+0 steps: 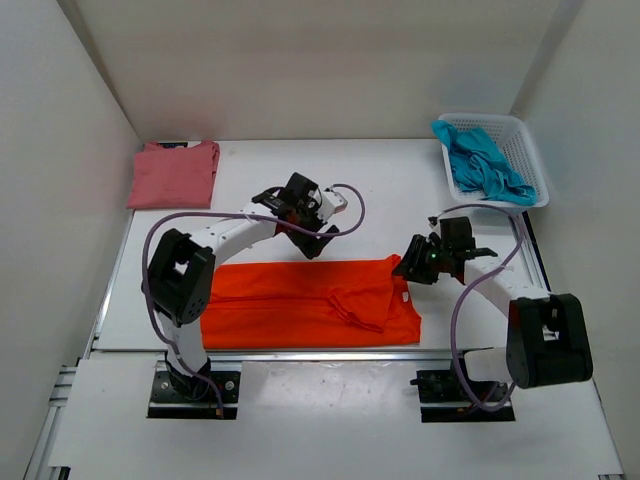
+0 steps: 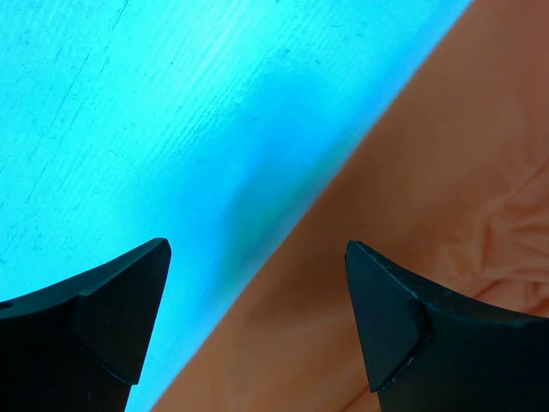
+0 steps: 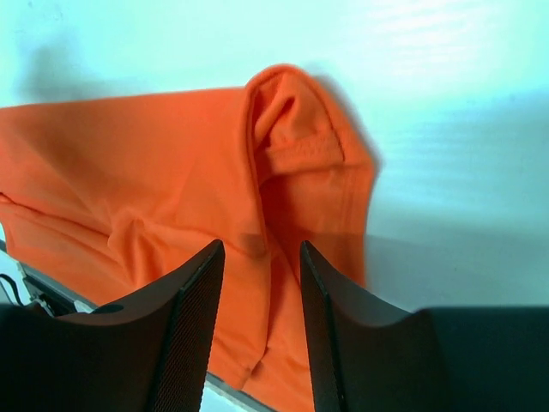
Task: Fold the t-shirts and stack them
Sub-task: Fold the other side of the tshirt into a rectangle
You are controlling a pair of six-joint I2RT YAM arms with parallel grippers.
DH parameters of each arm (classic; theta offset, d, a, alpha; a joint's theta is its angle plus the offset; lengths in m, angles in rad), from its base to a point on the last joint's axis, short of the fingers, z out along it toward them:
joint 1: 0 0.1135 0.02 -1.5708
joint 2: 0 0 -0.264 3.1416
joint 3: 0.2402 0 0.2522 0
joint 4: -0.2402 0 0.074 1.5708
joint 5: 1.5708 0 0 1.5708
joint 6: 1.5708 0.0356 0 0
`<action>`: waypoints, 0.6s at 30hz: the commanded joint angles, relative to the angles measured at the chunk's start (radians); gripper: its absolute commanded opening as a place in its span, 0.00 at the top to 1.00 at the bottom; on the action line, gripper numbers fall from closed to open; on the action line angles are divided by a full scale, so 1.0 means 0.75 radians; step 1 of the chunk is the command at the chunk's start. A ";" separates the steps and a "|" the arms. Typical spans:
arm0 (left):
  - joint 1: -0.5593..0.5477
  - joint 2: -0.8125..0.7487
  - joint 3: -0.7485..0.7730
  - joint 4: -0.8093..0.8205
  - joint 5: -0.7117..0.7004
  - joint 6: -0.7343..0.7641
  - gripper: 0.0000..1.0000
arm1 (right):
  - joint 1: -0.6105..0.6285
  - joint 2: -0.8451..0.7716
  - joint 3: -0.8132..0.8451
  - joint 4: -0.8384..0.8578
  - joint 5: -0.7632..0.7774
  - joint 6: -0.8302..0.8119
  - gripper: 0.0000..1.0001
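Observation:
The bright orange t-shirt (image 1: 300,305) lies folded in a long band near the table's front edge, with a sleeve bunched on top right of the middle. My left gripper (image 1: 315,240) is open and empty above its far edge; the left wrist view shows its jaws (image 2: 257,249) wide apart over the shirt's edge (image 2: 446,172). My right gripper (image 1: 412,268) is open at the shirt's right end, its jaws (image 3: 262,249) above the cloth (image 3: 129,163) near a raised fold (image 3: 296,129). The rose-pink t-shirt (image 1: 173,173) lies folded at the back left. The teal-blue t-shirt (image 1: 482,163) is crumpled in the basket.
The white lattice basket (image 1: 530,150) stands at the back right corner. White walls enclose the table on the left, back and right. The arm bases are bolted at the near edge, with purple cables looping beside each arm.

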 commanded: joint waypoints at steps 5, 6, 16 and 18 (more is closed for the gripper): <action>0.018 0.091 -0.048 0.074 -0.113 0.042 0.08 | 0.008 0.112 0.081 0.077 -0.029 -0.044 0.56; 0.022 0.103 -0.054 0.072 -0.107 0.040 0.10 | 0.009 0.124 0.083 0.100 -0.046 -0.036 0.57; 0.036 0.171 -0.075 0.050 -0.062 0.083 0.53 | 0.000 0.214 0.073 0.165 -0.144 0.019 0.79; 0.040 0.165 -0.089 0.050 -0.046 0.091 0.62 | -0.006 0.216 0.069 0.169 -0.152 0.025 0.91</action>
